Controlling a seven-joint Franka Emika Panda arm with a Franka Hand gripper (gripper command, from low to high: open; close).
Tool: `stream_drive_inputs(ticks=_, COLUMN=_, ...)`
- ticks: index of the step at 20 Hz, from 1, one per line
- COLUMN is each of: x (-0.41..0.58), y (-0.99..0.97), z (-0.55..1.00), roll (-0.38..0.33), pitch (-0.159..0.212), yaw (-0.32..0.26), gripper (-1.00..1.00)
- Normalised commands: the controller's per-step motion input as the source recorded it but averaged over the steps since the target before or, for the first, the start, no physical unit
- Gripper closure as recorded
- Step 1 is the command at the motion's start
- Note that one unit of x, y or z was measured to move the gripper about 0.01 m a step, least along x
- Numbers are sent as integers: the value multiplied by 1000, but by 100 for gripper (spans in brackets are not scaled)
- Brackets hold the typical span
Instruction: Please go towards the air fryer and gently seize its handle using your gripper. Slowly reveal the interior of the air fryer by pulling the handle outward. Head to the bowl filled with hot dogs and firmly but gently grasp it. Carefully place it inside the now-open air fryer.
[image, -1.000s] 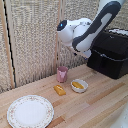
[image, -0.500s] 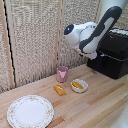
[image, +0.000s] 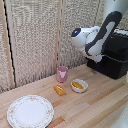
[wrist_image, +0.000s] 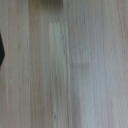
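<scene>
Gripper (image: 96, 58) being held beside air fryer (image: 113, 59) front; fingers are open. One bowl (image: 79, 85), one pink cup (image: 62, 73), one plate (image: 30, 111) being counted.

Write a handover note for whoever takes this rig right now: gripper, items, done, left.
Gripper: up by the air fryer; the jaws are open; wrist view shows mostly bare wooden table.
Items: bowl with hot dogs sits on the table between the pink cup and the air fryer; orange bun piece and patterned plate nearby.
Done: nothing visible; drawer looks closed.
Left: pull handle, load bowl.
</scene>
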Motion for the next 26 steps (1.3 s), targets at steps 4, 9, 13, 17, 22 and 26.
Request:
stream_drive_inputs(ticks=4, x=-77, y=-622, z=-106, roll=-37, pitch=-10, yaw=63, gripper=-100)
stream_drive_inputs(ticks=9, x=-89, y=-623, z=-62, roll=-36, pitch=-4, yaw=66, gripper=-100)
stream_drive_inputs(ticks=13, x=-8, y=-607, z=-14, roll=-37, pitch=0, yaw=94, gripper=-100)
stream_drive_inputs(ticks=17, x=-1, y=-528, z=44, roll=-61, pitch=-15, yaw=115, gripper=-100)
stream_drive_inputs(ticks=22, x=-10, y=-385, z=197, roll=-94, pitch=-4, yaw=136, gripper=100)
stream_drive_inputs(ticks=26, x=0, y=-175, z=134, roll=-22, pitch=29, yaw=54, gripper=100)
